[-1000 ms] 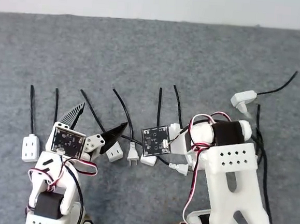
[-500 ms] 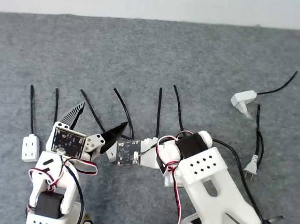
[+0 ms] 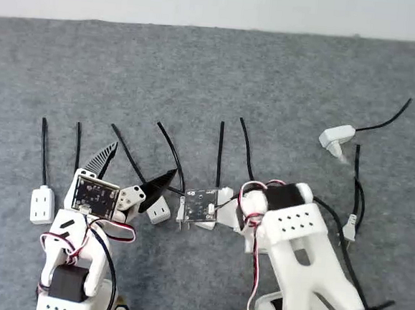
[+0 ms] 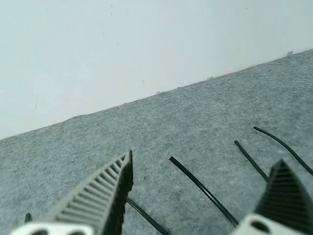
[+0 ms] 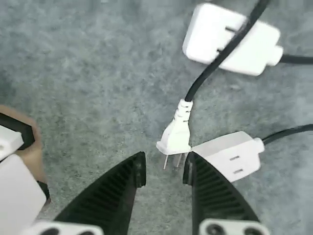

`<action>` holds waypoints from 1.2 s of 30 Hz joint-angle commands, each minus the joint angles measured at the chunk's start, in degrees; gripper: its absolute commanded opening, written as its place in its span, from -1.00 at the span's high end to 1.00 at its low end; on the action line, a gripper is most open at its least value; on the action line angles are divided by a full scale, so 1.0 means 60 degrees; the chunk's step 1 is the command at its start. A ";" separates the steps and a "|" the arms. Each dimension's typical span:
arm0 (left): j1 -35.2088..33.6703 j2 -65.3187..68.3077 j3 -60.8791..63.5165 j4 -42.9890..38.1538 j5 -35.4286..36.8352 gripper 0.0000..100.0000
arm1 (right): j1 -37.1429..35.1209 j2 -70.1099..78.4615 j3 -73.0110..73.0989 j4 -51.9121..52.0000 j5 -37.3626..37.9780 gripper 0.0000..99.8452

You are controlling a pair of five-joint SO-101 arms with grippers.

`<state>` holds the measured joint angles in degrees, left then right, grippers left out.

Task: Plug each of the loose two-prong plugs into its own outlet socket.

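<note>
My right gripper (image 5: 164, 164) is open and hangs low over a white two-prong plug (image 5: 175, 139) on the grey carpet. The plug's prongs point into the gap between the black fingers. One white outlet socket (image 5: 230, 156) lies right beside a finger, and the plug's black cord crosses another (image 5: 232, 39). In the high view the right gripper's white body covers that plug. My left gripper (image 3: 138, 162) stands open and holds nothing, next to a white outlet (image 3: 159, 209). Another plug (image 3: 350, 227) lies at the far right.
A white outlet (image 3: 42, 205) sits at the far left, and another (image 3: 336, 136) sits at the back right with its cord. Several black cords (image 3: 220, 152) fan out toward the back. A pale wall (image 4: 146, 44) borders the carpet.
My right arm swung left toward the left gripper, then came partway back to the right and now sits over the middle plug. The left arm stayed still.
</note>
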<state>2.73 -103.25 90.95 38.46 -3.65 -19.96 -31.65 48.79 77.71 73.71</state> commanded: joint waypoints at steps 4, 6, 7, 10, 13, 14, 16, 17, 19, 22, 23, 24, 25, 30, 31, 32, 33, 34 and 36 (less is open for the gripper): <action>0.0059 -0.0190 -0.0051 -0.0293 -0.0088 0.18 | 0.0242 0.2308 -0.0308 -0.0637 0.0967 0.72; 0.0059 -0.0190 -0.0051 -0.0293 -0.0088 0.18 | 0.0315 0.3040 -0.0601 -0.0799 0.0938 0.72; 0.0059 -0.0190 -0.0051 -0.0293 -0.0088 0.18 | 0.0374 0.3333 -0.0791 -0.0784 0.0938 0.72; 0.0117 -0.0190 -0.0051 -0.0293 -0.0088 0.18 | 0.0432 0.3729 -0.1172 -0.0857 0.0938 0.72; 0.0396 -0.0190 0.0037 -0.0264 -0.0425 0.18 | 0.0374 0.3788 -0.1260 -0.0872 0.0938 0.72; 0.0454 -0.0190 0.0081 -0.0293 -0.0484 0.18 | 0.0359 0.3773 -0.1260 -0.0872 0.0938 0.72; 0.0454 -0.0190 0.0095 -0.0293 -0.0469 0.18 | 0.0330 0.3773 -0.1260 -0.0872 0.0938 0.72; 0.0440 -0.0190 0.0095 -0.0293 -0.0469 0.18 | 0.0315 0.3773 -0.1260 -0.0872 0.0938 0.72; 0.0440 -0.0190 0.0066 -0.0293 -0.0469 0.18 | 0.0286 0.3773 -0.1260 -0.0872 0.0938 0.72; 0.0440 -0.0190 0.0066 -0.0293 -0.0469 0.18 | 0.0330 0.3788 -0.1582 -0.0799 0.0908 0.72; 0.0440 -0.0190 0.0066 -0.0293 -0.0469 0.18 | 0.0344 0.3788 -0.1700 -0.0784 0.0806 0.72; 0.0440 -0.0190 0.0066 -0.0293 -0.0469 0.18 | 0.0344 0.3817 -0.1817 -0.0799 0.0615 0.72; 0.0440 -0.0190 0.0066 -0.0293 -0.0469 0.18 | 0.0330 0.3832 -0.1890 -0.0799 0.0498 0.72; 0.0440 -0.0190 0.0066 -0.0293 -0.0469 0.18 | 0.0286 0.3861 -0.2198 -0.0784 0.0396 0.72; 0.0440 -0.0190 0.0066 -0.0293 -0.0469 0.18 | 0.0286 0.3861 -0.2168 -0.0813 0.0396 0.71; 0.0440 -0.0190 0.0066 -0.0293 -0.0469 0.18 | 0.0286 0.3875 -0.2125 -0.0828 0.0396 0.71; 0.0440 -0.0190 0.0066 -0.0293 -0.0469 0.18 | 0.0286 0.3890 -0.2066 -0.0813 0.0381 0.71; 0.0440 -0.0190 0.0066 -0.0293 -0.0469 0.18 | 0.0286 0.3934 -0.2007 -0.0784 0.0381 0.71; 0.0440 -0.0190 0.0066 -0.0293 -0.0469 0.18 | 0.0286 0.4081 -0.1919 -0.0784 0.0381 0.71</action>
<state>5.10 -103.25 92.09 38.46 -5.85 -18.20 -7.47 38.86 73.41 76.62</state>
